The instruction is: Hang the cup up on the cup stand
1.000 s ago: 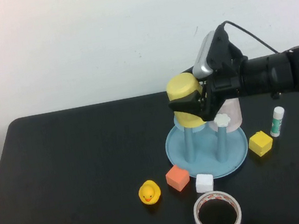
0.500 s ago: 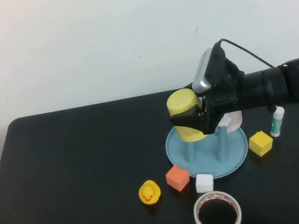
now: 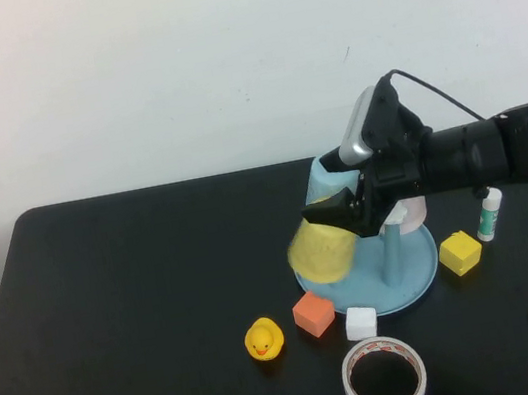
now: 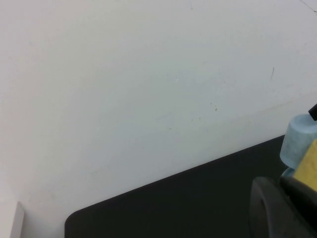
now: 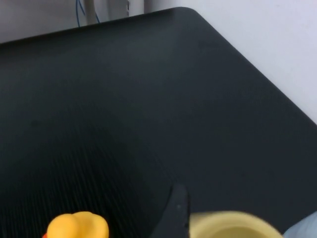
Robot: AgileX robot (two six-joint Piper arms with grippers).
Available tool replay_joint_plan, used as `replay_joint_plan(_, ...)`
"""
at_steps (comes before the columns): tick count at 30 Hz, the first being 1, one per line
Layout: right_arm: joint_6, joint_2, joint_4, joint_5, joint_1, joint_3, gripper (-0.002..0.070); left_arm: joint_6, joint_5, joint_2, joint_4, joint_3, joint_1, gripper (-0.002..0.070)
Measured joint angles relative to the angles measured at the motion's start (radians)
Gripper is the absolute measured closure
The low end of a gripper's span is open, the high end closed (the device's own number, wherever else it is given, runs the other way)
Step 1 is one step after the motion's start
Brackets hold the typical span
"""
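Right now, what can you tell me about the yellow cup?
The yellow cup is plain, looks like plastic, has no handle and narrows toward one end. It looks blurred and tilted, low at the front left edge of the blue cup stand, just under the right gripper, whose fingers are open, so it seems to be let go and dropping. It is not sitting on a peg. A light blue cup hangs behind it. The left gripper's fingers are out of sight in the high view.
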Motion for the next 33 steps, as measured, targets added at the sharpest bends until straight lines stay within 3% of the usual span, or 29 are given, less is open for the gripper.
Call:
replay_joint_plan(5,0.013,0.000,0.000,-0.004,0.000,0.000,0.0026,0.000,0.048,0.000,0.000,0.000,0.000,0.0675)
replay_joint_plan(9,0.100,-0.019,0.000,-0.005,0.000,0.000,0.0106,-0.040,0.108,-0.012,0.002,0.000,0.000,0.0675)
replay_joint_plan(16,0.275,-0.230,-0.131,0.086,-0.054,0.000,0.0535,-0.120,0.162,-0.151,0.010,0.093,0.000,0.0675)
replay_joint_plan(19,0.346,-0.328,-0.149,0.219,-0.112,0.000,0.0634,-0.171,0.162,-0.209,0.010,0.165,0.000,0.0675)
replay_joint_plan(26,0.432,-0.547,-0.166,0.511,-0.185,0.010,0.0674,-0.184,0.162,-0.268,0.010,0.222,0.000,0.0675)
replay_joint_plan(33,0.432,-0.816,-0.175,0.474,-0.188,0.139,0.0675,-0.183,0.216,-0.268,0.010,0.222,0.000,0.0675)
